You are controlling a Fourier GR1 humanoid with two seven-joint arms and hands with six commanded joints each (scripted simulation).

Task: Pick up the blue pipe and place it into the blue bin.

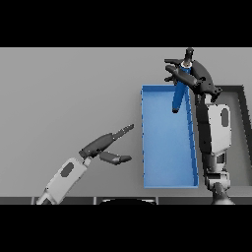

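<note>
Fingers of the right hand (197, 78) are curling round the upper end of the blue pipe (178, 92), gripping it near the top so that its length is hanging down and tilting slightly toward seven o'clock. The pipe's lower tip is showing over the far part of the blue bin (167, 183), inside the far rim, toward the bin's two o'clock corner; whether it is touching the floor I cannot tell. Holding it from above is probably leaving the lower end free to drop inside the walls. The bin's right wall is running close beside the right forearm, so room on that side looks tight, while the interior toward six o'clock is lying open. The left hand (106, 146) is hovering over bare grey table (64, 88) at eight o'clock of the bin, fingers straight and spread, holding nothing.
</note>
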